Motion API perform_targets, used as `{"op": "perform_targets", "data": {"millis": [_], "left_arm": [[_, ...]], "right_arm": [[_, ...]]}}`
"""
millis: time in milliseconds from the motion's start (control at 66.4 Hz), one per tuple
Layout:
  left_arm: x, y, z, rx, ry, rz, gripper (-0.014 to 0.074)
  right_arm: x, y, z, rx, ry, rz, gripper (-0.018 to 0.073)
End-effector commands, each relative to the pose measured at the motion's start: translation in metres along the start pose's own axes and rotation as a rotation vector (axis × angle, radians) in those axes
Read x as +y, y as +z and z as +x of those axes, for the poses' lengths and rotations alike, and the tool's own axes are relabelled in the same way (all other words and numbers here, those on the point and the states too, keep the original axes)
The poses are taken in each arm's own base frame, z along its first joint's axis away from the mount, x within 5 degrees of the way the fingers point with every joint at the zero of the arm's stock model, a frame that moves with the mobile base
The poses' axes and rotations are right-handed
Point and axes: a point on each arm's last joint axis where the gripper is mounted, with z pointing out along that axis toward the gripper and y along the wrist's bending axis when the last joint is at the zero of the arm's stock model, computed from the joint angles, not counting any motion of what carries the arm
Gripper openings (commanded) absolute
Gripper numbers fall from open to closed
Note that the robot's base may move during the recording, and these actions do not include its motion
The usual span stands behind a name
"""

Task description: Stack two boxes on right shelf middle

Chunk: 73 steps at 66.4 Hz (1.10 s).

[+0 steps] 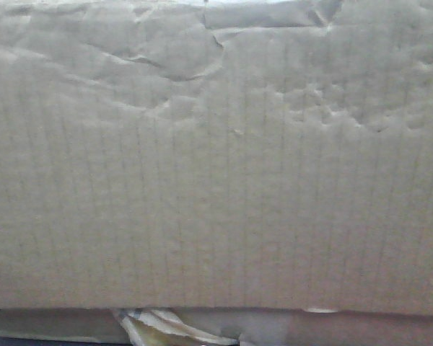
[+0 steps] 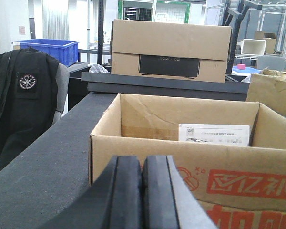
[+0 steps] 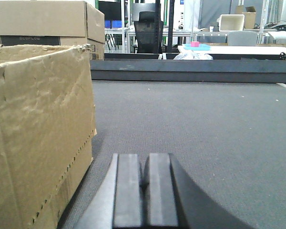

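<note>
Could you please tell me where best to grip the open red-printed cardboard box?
Probably the near wall's top edge of the open tan cardboard box with red print, from above, one finger inside: the top is open, and that thin upright wall faces the shut left gripper.

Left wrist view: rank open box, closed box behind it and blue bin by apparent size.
1. Open box, though nearness to the camera inflates it.
2. Closed box.
3. Blue bin.

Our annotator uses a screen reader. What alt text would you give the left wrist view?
The left gripper, jaws shut, points at an open cardboard box with red printing and a white label inside, on a dark grey tabletop. Behind are a closed tan box, a blue bin and a black jacket.
</note>
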Motion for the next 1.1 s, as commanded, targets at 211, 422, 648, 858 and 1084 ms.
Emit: {"op": "perform_targets", "data": {"millis": [211,422,648,858,1084], "left_arm": [[-0.001,-0.001,-0.005,-0.053,0.023,0.013,-0.0111],[0.002,-0.01,-0.056,-0.027,0.109,-0.035,-0.0111],[0.004,0.002,-0.129,0.118,0.101,-0.085,-0.0111],[0.008,0.049,-0.17,0.476,0.09,-0.148,-0.0111],[0.008,0.101,-0.188,0.57,0.087,-0.149,-0.0111]], "right_arm": [[0.0,-0.001,-0.007,-0.083,-0.007,0.004,-0.0165],[0.002,-0.009,-0.047,-0.139,-0.007,0.0,-0.0165],[0.005,-0.004,-0.111,0.001,-0.007,0.003,-0.0165],[0.007,0.029,-0.151,0.333,-0.007,0.013,-0.0165],[0.008,0.061,-0.176,0.348,-0.006,0.014,-0.0165]]}}
